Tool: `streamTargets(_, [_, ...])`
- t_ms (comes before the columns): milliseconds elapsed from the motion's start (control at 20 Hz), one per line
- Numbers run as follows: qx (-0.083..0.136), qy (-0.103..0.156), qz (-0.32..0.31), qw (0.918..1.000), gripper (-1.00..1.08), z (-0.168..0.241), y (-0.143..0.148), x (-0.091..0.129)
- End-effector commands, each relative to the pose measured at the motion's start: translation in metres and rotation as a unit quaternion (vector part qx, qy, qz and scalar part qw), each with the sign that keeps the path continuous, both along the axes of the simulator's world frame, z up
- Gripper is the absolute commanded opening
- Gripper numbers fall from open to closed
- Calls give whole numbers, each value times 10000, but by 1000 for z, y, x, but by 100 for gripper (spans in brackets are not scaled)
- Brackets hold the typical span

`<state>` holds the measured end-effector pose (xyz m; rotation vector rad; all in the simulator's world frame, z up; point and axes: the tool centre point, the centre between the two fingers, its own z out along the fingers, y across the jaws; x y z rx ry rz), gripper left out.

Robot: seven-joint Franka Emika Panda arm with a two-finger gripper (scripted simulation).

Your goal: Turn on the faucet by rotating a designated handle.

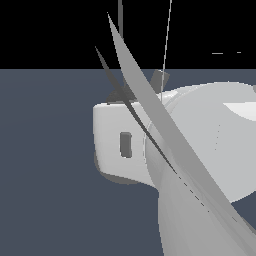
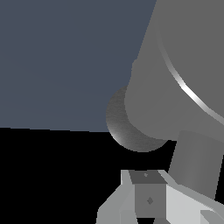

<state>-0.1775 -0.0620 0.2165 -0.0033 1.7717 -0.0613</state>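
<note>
The white robot arm [image 1: 210,150] fills most of the exterior view, its body running off that view's right edge; a blue-grey floor [image 1: 45,175] lies behind it under a black background. In the wrist view the faucet [image 2: 175,78], a thick matte grey cylinder, occupies the upper part of the picture; its darker speckled base [image 2: 124,131] shows round beneath the cylinder. A thin bright curved line, possibly the handle [image 2: 188,92], crosses the cylinder; identity uncertain. The end effector [image 2: 146,197] sits just beside the base; only parts of both fingers are visible; released or clenched cannot be determined.
</note>
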Motion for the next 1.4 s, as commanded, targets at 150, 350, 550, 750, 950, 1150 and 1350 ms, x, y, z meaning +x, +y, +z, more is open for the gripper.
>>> streamTargets(150, [31,-512,21,9987,-100,48,-3,-29])
streamTargets(350, [-46,8,50,10000,-100,1,10,0])
streamTargets(550, [-28,-108,44,9999,-100,9,19,3])
streamTargets(750, [-11,-222,37,9997,-100,16,28,5])
streamTargets(950, [6,-337,31,9994,-100,24,37,7])
streamTargets(1150, [24,-451,24,9990,-100,32,46,9])
streamTargets(1350, [41,-566,18,9984,-100,40,55,11])
